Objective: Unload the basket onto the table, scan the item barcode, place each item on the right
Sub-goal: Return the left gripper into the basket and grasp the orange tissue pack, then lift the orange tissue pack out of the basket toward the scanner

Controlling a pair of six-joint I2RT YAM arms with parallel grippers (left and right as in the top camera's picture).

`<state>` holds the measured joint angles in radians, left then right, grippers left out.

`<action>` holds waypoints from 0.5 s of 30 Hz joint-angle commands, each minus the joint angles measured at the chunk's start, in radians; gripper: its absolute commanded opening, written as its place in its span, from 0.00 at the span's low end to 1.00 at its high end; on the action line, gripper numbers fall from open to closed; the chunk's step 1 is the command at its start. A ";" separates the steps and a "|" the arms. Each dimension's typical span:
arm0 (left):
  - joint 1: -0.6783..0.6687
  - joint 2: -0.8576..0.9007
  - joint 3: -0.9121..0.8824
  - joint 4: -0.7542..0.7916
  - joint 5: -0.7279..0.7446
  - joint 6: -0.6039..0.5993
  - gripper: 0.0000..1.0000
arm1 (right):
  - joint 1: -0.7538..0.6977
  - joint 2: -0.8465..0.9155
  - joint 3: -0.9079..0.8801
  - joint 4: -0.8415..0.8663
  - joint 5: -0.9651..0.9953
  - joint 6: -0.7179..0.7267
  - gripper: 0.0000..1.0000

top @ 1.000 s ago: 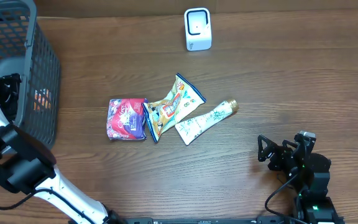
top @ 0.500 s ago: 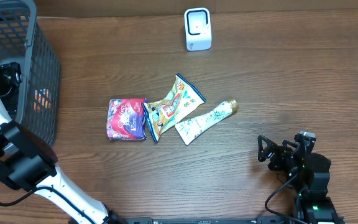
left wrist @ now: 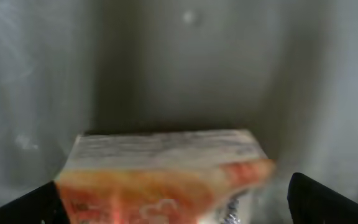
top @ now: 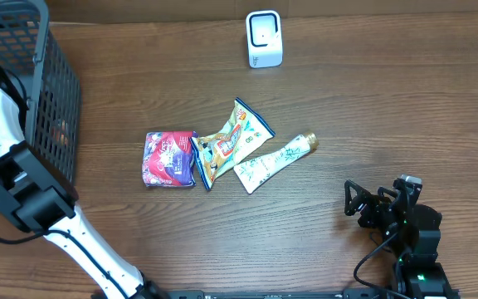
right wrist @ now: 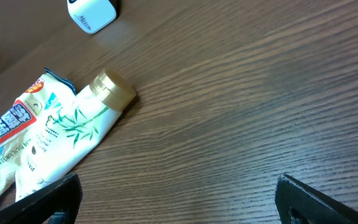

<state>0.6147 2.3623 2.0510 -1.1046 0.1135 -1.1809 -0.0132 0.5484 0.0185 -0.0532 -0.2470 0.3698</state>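
In the left wrist view an orange and white packet [left wrist: 160, 174] lies blurred against the grey basket floor. My left gripper [left wrist: 179, 208] is open around it, the right fingertip [left wrist: 328, 199] standing off from the packet. The white scanner [top: 264, 38] stands at the back of the table. A purple packet [top: 169, 159], a yellow snack bag [top: 229, 139] and a white tube [top: 274, 163] lie mid-table. My right gripper [top: 353, 199] hovers open and empty at the front right, with the tube [right wrist: 73, 134] ahead of it to the left.
The dark mesh basket [top: 56, 91] fills the back left corner, with my left arm [top: 2, 116] reaching into it. Bare wooden table [right wrist: 241, 112] lies in front of the right gripper. The scanner [right wrist: 91, 12] shows at the top of the right wrist view.
My left arm has shifted toward the back of the basket. The right arm and the items on the table have not moved.
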 commanded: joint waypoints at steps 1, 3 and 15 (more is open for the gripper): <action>-0.002 0.024 0.014 0.019 0.018 -0.017 1.00 | -0.001 -0.001 -0.010 0.002 0.010 0.001 1.00; -0.002 0.026 0.014 0.026 0.015 -0.016 1.00 | -0.001 -0.001 -0.010 0.001 0.010 0.001 1.00; -0.002 0.026 0.014 0.001 0.015 -0.001 0.61 | -0.001 -0.001 -0.010 -0.002 0.018 0.001 1.00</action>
<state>0.6147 2.3642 2.0560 -1.0943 0.1249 -1.1797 -0.0132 0.5491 0.0185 -0.0563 -0.2428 0.3702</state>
